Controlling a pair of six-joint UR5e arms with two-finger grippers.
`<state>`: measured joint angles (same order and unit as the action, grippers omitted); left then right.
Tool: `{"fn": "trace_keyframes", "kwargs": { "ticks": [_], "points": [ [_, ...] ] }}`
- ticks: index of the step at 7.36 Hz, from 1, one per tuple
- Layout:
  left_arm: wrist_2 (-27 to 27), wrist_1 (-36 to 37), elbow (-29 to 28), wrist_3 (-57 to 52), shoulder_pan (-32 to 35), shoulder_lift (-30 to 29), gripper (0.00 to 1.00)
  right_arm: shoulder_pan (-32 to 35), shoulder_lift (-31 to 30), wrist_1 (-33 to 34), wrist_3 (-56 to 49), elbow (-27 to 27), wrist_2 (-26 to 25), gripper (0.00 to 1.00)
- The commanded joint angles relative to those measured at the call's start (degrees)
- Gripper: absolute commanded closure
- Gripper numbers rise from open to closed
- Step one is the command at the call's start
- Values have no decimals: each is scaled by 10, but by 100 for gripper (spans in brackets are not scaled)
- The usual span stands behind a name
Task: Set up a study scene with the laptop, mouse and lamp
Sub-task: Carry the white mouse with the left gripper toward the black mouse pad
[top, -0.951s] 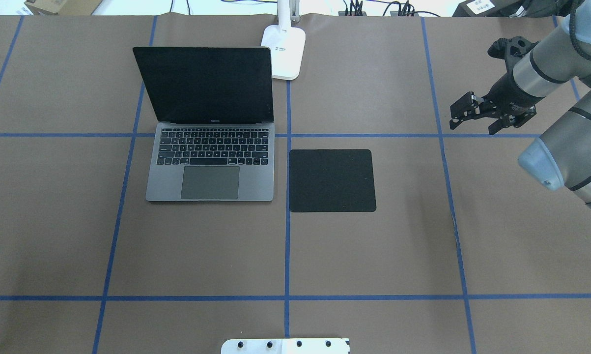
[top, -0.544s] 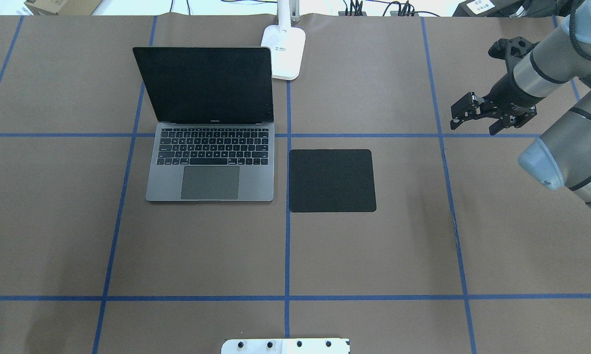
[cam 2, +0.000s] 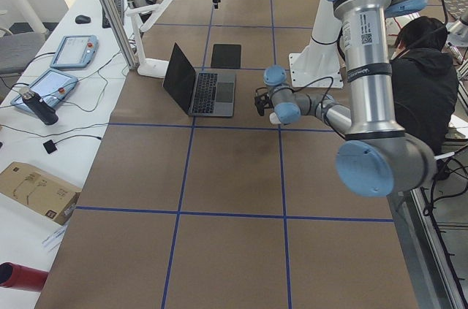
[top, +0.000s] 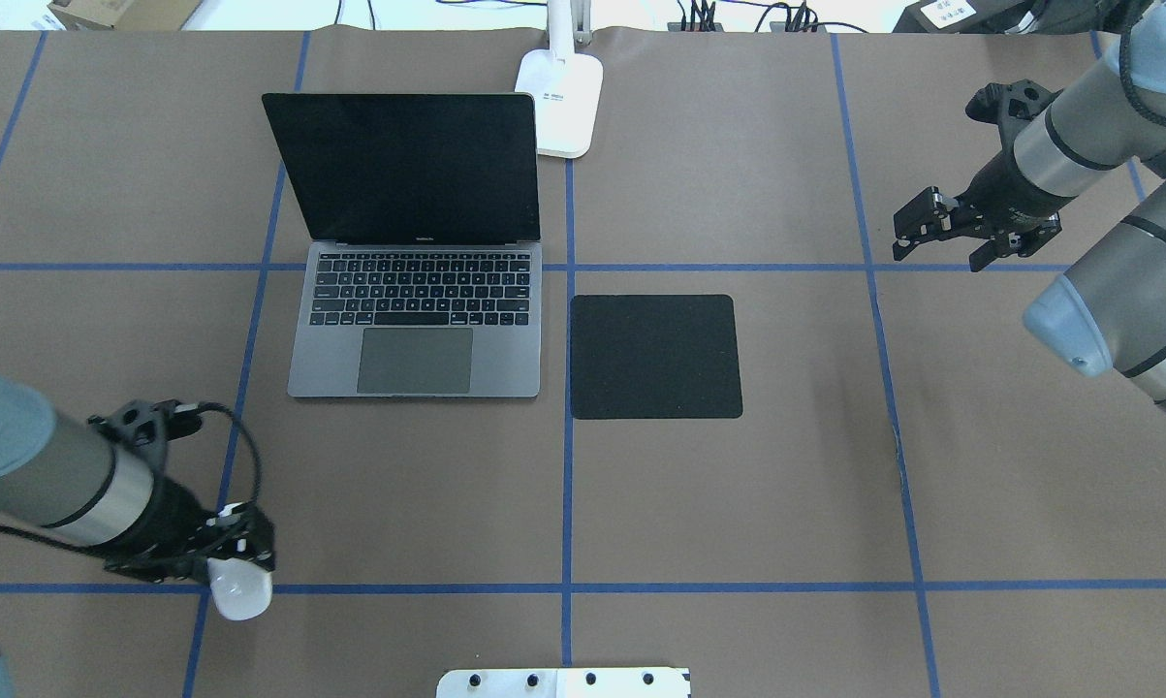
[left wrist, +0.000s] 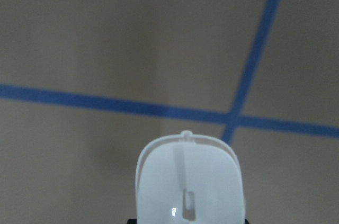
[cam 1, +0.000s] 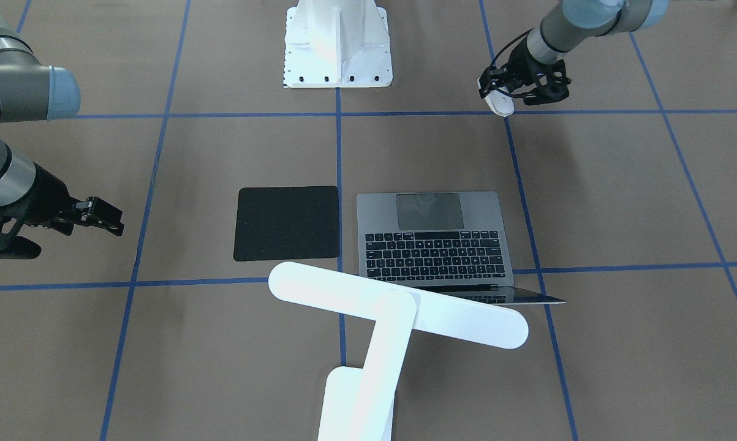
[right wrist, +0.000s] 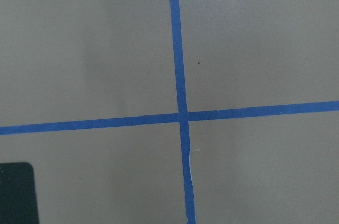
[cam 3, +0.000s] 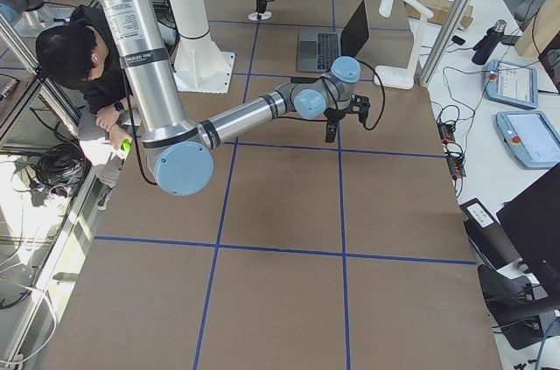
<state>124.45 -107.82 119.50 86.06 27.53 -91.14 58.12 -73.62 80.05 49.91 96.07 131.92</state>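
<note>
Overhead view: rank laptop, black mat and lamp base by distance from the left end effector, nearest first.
1. laptop, just ahead of the left end effector.
2. black mat, mid-table, right of the laptop.
3. lamp base, at the far edge.

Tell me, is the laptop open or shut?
Open. The laptop has its dark screen tilted up behind the keyboard, with keys and trackpad showing.

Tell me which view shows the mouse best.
Left wrist-mounted view: the mouse is close, centre line clear. Overhead and front-facing show it small in the left gripper; side views, a speck; right wrist, nothing.
</note>
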Motion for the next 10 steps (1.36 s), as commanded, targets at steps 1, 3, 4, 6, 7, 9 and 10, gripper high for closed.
{"fn": "trace_keyframes", "kwargs": {
  "ticks": [1, 3, 4, 6, 7, 9, 10],
  "points": [
    [4, 199, -47, -4, 37, -247, 76, 1, 0, -2, -4, -9, 1, 0],
    [-1, 206, -163, -4, 38, -363, 76, 1, -2, -2, -7, -11, 1, 0],
    [-10, 203, -208, -7, 38, -400, 78, 2, -4, -2, -8, -11, 1, 0],
    [-52, 203, -316, -67, 38, -505, 78, 2, -4, -2, -8, -11, 1, 0],
    [-70, 203, -392, -90, 38, -560, 79, 2, -4, -2, -8, -11, 2, 0],
    [-90, 200, -493, -127, 34, -624, 79, 3, -4, -2, -8, -12, 3, 0],
    [-92, 199, -509, -155, 32, -624, 79, 2, -4, -2, -8, -12, 2, 0]
  ]
}}
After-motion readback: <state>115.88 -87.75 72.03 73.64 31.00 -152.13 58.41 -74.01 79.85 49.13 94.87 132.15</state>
